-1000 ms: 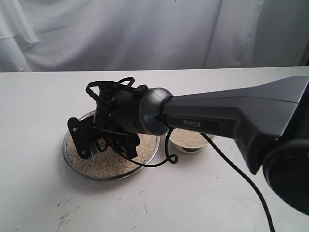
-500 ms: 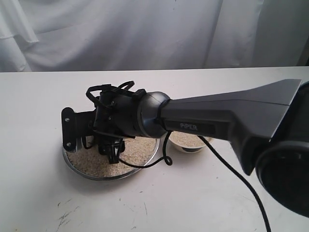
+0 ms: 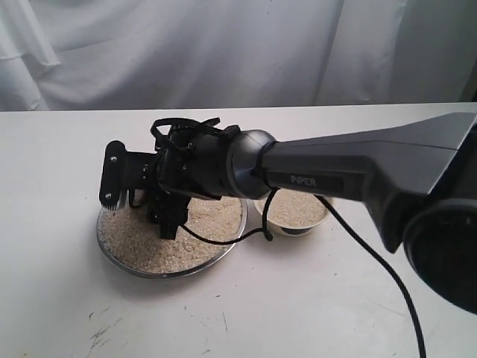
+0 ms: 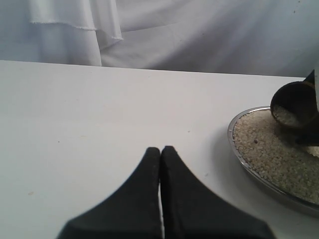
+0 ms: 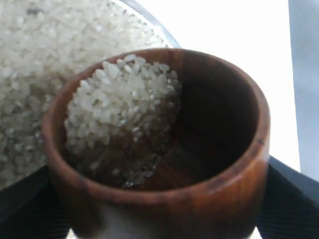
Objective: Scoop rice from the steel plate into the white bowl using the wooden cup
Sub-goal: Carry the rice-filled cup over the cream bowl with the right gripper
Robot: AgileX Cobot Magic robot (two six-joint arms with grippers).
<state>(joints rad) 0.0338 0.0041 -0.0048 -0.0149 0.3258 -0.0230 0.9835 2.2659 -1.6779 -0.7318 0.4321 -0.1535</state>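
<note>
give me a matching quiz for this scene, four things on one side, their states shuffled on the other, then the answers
1 wooden cup
2 steel plate
3 white bowl
4 left gripper

a jaws shut, nothing between them
b tilted, partly filled with rice, over the plate
c small, holds rice, stands beside the plate
d wide and shallow, covered with a layer of rice

Pairs: 1-b, 2-d, 3-c, 4-a

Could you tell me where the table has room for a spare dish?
Bare table left of the steel plate and in the foreground before it. Crowded where the right arm hangs over plate and white bowl.
</note>
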